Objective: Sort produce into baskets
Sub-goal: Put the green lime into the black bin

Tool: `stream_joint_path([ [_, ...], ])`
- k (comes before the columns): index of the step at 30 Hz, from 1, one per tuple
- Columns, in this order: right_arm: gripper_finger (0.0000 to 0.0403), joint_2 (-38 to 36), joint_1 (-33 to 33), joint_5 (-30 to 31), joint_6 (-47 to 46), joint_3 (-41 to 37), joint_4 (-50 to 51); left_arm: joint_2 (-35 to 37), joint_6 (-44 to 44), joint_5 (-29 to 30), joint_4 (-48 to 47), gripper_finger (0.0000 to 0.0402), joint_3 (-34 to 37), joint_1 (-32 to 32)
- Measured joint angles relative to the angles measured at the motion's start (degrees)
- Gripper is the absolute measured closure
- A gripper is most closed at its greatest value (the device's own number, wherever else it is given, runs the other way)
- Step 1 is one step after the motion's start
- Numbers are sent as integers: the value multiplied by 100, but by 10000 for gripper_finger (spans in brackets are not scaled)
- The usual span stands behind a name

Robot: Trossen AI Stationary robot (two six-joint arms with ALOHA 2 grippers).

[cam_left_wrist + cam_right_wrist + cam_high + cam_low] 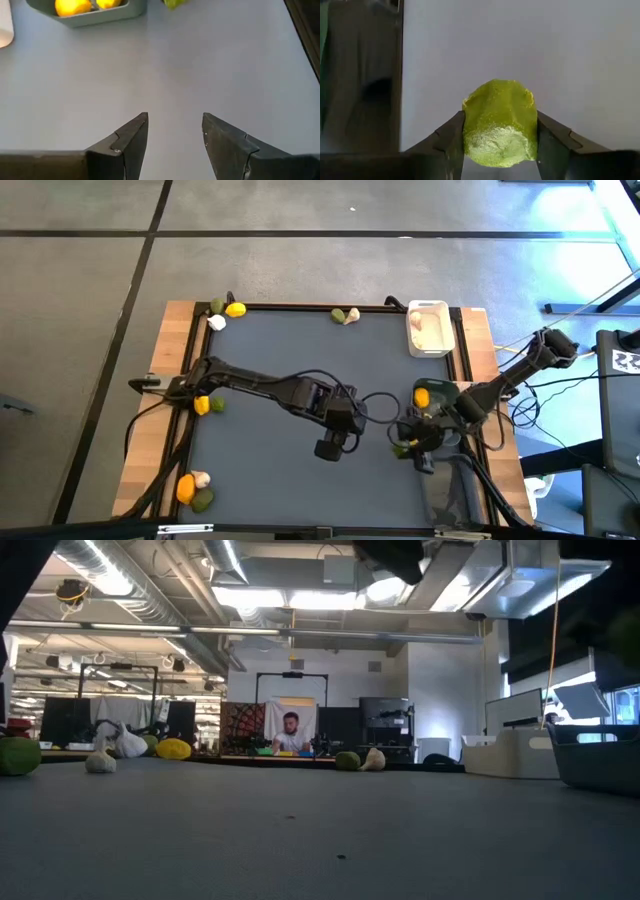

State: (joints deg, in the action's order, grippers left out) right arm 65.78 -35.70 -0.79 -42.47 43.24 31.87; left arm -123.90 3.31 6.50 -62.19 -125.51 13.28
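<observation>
Lime (500, 122) beside grey-green basket (447, 392)

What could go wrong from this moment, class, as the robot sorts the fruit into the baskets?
1. The right tool pinches the green lime only by its sides; the rounded fruit might slip out during the carry.
2. The dark basket with a yellow lemon sits right beside that tool, so a swing could knock it.
3. The left tool, open and empty mid-table, is near the right arm; the two could collide.
</observation>
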Motion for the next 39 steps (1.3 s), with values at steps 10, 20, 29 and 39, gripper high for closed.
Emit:
stream_joint_path([
  [10,225,-4,-895,-604,-1518,0,292,-11,-22,2,-17,219,240,101],
  [20,224,-4,-2266,-227,-3718,0,431,-11,42,2,-17,219,243,96],
  [29,224,474,-3079,6,-4758,0,598,-11,63,4,-15,219,245,94],
  [39,224,1267,-3193,-210,-4778,0,1106,-11,66,7,-15,219,245,94],
])
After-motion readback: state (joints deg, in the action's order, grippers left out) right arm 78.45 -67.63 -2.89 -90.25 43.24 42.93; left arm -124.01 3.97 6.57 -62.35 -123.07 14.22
